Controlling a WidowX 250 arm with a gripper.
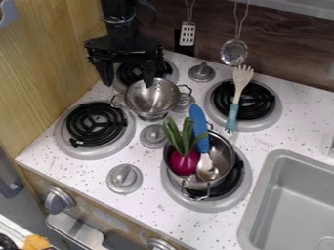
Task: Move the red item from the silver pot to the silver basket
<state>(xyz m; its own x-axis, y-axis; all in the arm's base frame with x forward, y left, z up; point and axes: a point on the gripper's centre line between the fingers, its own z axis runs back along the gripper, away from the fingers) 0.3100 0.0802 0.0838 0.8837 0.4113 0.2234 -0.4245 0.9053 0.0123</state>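
Observation:
The gripper (129, 82) hangs at the upper left with its two fingers spread wide and nothing between them. Its right finger is over the rim area of the silver basket (151, 97), a small colander with two handles, which looks empty. The silver pot (225, 146) sits on the front right burner, well below and right of the gripper. Inside the pot, the red item (184, 162), a purplish-red onion-like vegetable with green leaves, leans on the left side, leaves upward. A blue-handled spoon (207, 166) lies beside it in the pot.
A fork with a teal handle (233, 114) lies across the back right burner (260, 105). The front left burner (96, 124) holds nothing. Grey knobs (153, 135) stand between the burners. A grey sink (293, 195) is at the right, and a wooden wall (46, 63) rises at the left.

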